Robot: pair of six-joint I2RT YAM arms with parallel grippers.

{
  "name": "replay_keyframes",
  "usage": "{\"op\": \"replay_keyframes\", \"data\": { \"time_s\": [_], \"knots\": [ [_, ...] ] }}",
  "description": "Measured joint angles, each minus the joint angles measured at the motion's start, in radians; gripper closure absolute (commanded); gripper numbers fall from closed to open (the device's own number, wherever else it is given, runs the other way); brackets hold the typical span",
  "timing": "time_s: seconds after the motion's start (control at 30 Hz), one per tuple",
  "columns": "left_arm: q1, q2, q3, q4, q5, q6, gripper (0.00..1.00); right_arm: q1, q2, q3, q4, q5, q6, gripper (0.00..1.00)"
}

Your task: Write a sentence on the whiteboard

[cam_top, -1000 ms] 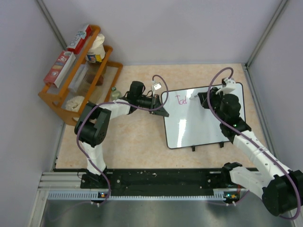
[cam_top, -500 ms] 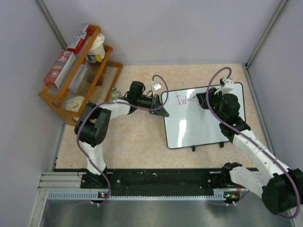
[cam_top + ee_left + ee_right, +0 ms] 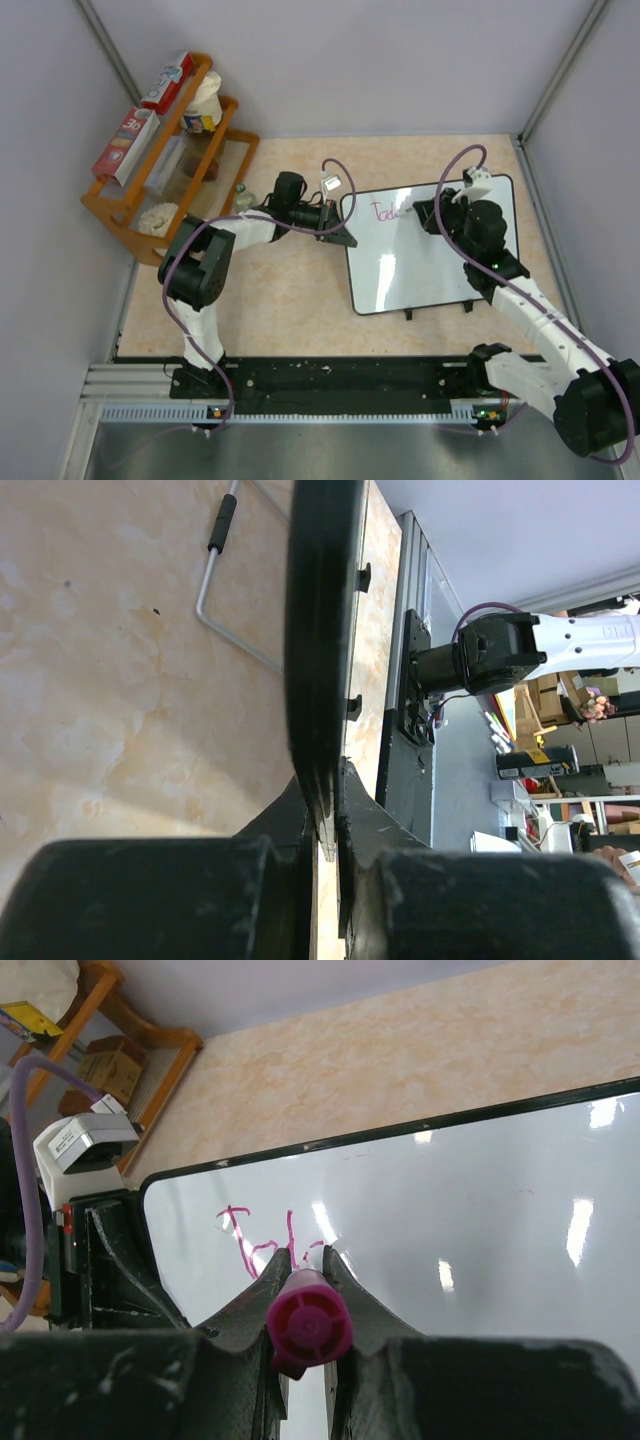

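Note:
The whiteboard stands tilted on the table right of centre, glossy white with a thin black frame. My left gripper is shut on its left edge, and the left wrist view has that dark edge running between the jaws of the left gripper. The sentence is a few pink letters at the board's top left, also in the right wrist view. Just right of the letters, my right gripper is shut on a pink marker, pointing at the board. The marker's tip sticks out to the left of the right gripper.
A wooden rack with boxes and jars stands at the back left, with a small bottle beside it. Grey walls close in the table on three sides. The black base rail runs along the near edge. A bent wire leg is behind the board.
My right wrist has shifted slightly to the left over the board's top, and the pink writing has grown a little. The left arm has not moved.

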Motion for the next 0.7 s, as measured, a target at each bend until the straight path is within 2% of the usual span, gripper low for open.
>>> {"op": "replay_keyframes", "data": {
  "time_s": [0.7],
  "knots": [
    [0.000,0.001,-0.001,0.002,0.000,-0.001,1.00,0.000,-0.019,-0.010,-0.006,0.053,-0.010,1.00]
  ]
}}
